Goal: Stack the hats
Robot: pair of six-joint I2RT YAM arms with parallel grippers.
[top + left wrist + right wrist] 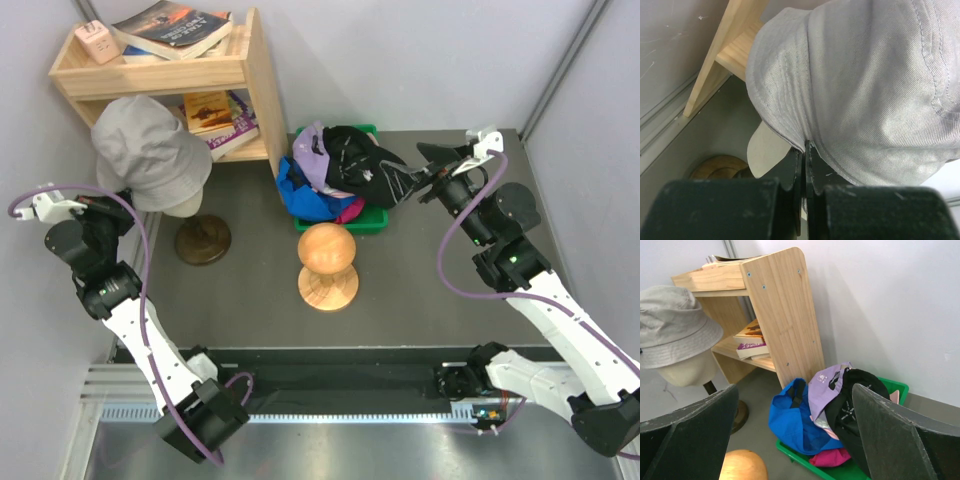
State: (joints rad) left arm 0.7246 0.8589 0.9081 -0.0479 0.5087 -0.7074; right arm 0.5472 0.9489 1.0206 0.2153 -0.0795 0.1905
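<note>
Several caps lie heaped in a green tray (372, 222): black (362, 160) on top, lavender (312, 150), bright blue (300, 195), and magenta (350, 212) underneath. They also show in the right wrist view: black (852, 400), lavender (827, 387), blue (792, 422), magenta (830, 458). A pink edge (895, 397) peeks out behind the black one. No dark green cap is visible. My right gripper (415, 172) is open and empty, just right of the black cap (794, 390). My left gripper (118, 203) is shut on the brim of a grey bucket hat (865, 90).
The grey bucket hat (148, 150) sits on a mannequin head with a round wooden base (202, 240). A bare wooden head form (327, 262) stands in front of the tray. A wooden bookshelf (250, 70) with books stands at the back left, against the wall.
</note>
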